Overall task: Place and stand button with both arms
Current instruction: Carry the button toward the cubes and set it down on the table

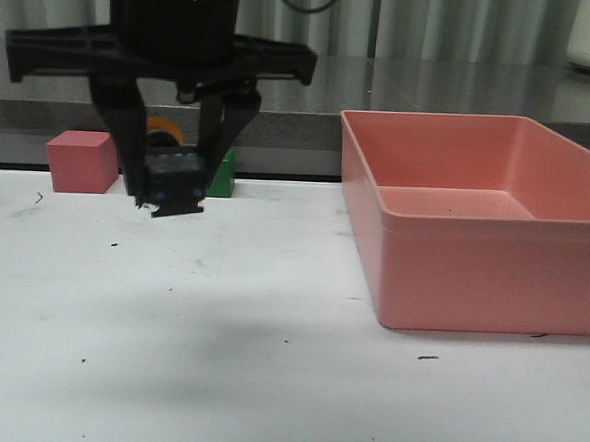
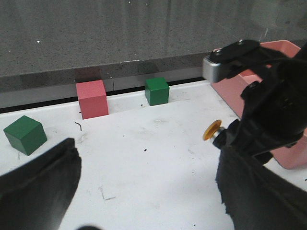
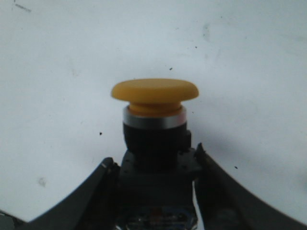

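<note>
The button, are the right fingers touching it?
Touching. The right wrist view shows both fingers pressed against the black base of the button.

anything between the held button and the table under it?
Nothing visible. The right gripper holds the button by its black base above the bare white table. The cubes and pink bin sit off to the sides. The left gripper is open, nearby.
</note>
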